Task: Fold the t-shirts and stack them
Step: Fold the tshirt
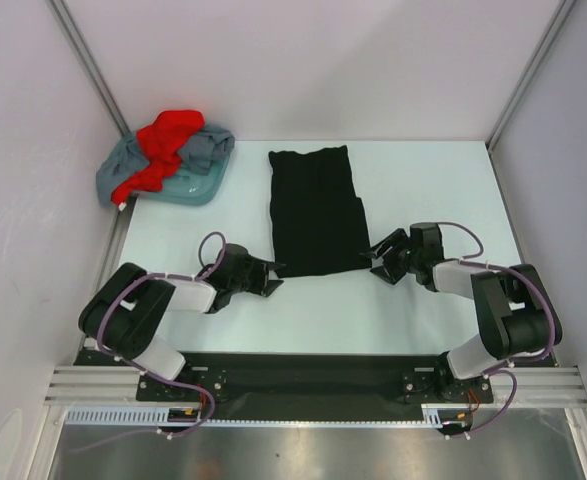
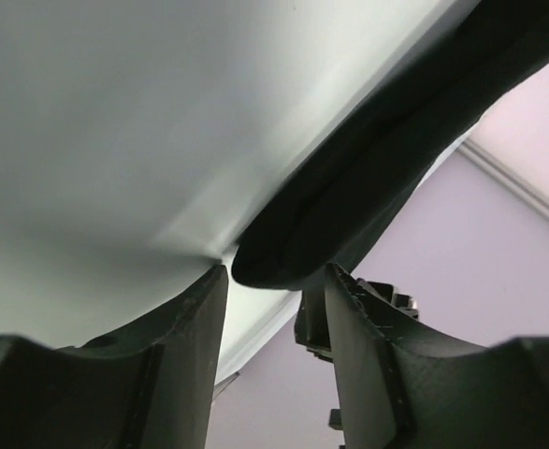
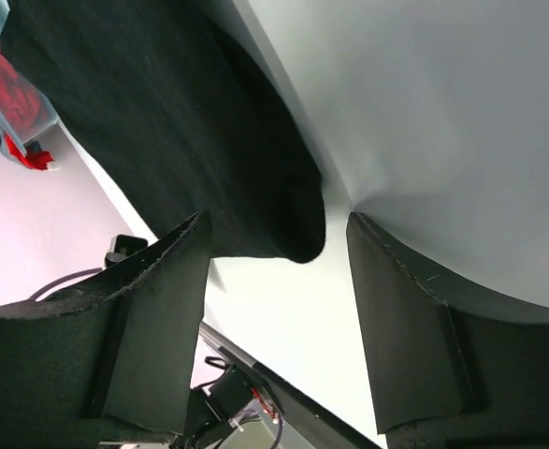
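Note:
The black t-shirt [image 1: 316, 212] lies flat in a long folded strip at the table's middle. My left gripper [image 1: 271, 278] is open at the shirt's near left corner [image 2: 283, 262], which sits just ahead of its fingertips. My right gripper [image 1: 378, 255] is open at the near right corner [image 3: 297, 238], which reaches to just between its fingers. The red t-shirt [image 1: 163, 145] lies crumpled on the grey-blue t-shirt [image 1: 198, 160] at the far left; both show in the right wrist view [image 3: 12, 89].
Pale walls and metal frame posts [image 1: 88, 70] close the table [image 1: 423, 180] on three sides. The arm bases stand on a black rail [image 1: 293, 375] at the near edge.

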You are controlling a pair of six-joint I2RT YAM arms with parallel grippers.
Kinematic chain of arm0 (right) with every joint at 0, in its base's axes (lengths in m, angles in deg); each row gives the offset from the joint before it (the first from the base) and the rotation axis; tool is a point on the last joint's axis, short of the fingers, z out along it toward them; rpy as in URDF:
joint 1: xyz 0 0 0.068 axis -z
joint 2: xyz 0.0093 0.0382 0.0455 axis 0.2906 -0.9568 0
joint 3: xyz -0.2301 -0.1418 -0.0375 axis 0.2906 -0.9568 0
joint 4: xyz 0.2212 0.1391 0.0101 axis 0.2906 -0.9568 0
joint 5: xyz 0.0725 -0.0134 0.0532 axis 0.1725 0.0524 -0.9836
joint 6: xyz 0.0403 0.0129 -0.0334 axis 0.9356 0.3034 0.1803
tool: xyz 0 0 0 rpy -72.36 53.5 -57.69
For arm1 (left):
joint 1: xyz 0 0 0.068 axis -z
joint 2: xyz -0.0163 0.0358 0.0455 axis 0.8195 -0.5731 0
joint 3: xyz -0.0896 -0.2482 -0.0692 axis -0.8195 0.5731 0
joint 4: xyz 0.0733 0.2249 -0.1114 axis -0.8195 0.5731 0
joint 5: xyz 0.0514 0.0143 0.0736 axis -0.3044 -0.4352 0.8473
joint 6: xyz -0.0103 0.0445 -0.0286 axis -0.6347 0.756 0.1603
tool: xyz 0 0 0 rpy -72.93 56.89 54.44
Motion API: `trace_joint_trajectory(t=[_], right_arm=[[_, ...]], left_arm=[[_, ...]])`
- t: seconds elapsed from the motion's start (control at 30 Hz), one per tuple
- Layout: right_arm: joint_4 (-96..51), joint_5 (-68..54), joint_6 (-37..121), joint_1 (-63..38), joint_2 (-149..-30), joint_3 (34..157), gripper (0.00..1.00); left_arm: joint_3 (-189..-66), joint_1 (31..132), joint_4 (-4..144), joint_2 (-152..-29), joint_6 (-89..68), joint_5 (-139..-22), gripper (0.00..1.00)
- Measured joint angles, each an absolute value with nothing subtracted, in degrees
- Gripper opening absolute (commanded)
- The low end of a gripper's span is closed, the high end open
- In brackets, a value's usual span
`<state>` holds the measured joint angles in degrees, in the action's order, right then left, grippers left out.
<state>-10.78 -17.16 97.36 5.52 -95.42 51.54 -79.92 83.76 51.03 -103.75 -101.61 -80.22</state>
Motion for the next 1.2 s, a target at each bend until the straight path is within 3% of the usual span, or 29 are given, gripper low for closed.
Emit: trace_joint_trajectory(t=[0.07,0.2,0.3,0.37,0.4,0.53,0.57,0.73,0.87,1.2], right_arm=[[-9.9,-16.9,98.0,5.0,-96.0,51.5,0.61],[-8.9,-16.4,98.5,4.6,-96.9,51.5,0.48],[-8.4,-16.2,98.6,4.6,-98.0,51.5,0.35],[-8.0,-16.0,98.3,4.6,-98.7,51.5,0.28],[-7.8,-16.2,98.2,4.6,-99.1,51.5,0.18],[-7.8,-16.9,96.9,5.2,-100.1,51.7,0.04],[-8.0,-17.3,96.3,5.4,-100.1,51.8,0.00],[-10.6,-19.2,95.1,5.7,-98.4,51.6,0.00],[-15.4,-20.1,94.4,3.7,-90.5,49.2,0.00],[-31.8,-22.4,95.5,-4.1,-65.6,38.8,0.00]], left_arm=[[-79.9,83.8,50.2,-104.5,-102.5,-79.8,0.49],[-79.9,83.8,48.1,-106.0,-103.5,-79.9,0.44],[-79.9,83.8,47.2,-106.7,-104.0,-79.8,0.35],[-79.9,83.6,46.8,-107.3,-103.9,-79.8,0.22],[-79.9,83.5,46.8,-107.5,-103.8,-79.8,0.19],[-79.9,83.1,46.3,-108.3,-102.6,-80.5,0.00],[-79.9,83.0,46.3,-108.3,-102.2,-80.7,0.00],[-80.3,82.9,48.6,-107.3,-98.8,-82.1,0.00],[-77.5,83.7,53.0,-101.4,-97.4,-82.7,0.00],[-67.8,88.3,77.6,-67.6,-96.7,-83.1,0.00]])
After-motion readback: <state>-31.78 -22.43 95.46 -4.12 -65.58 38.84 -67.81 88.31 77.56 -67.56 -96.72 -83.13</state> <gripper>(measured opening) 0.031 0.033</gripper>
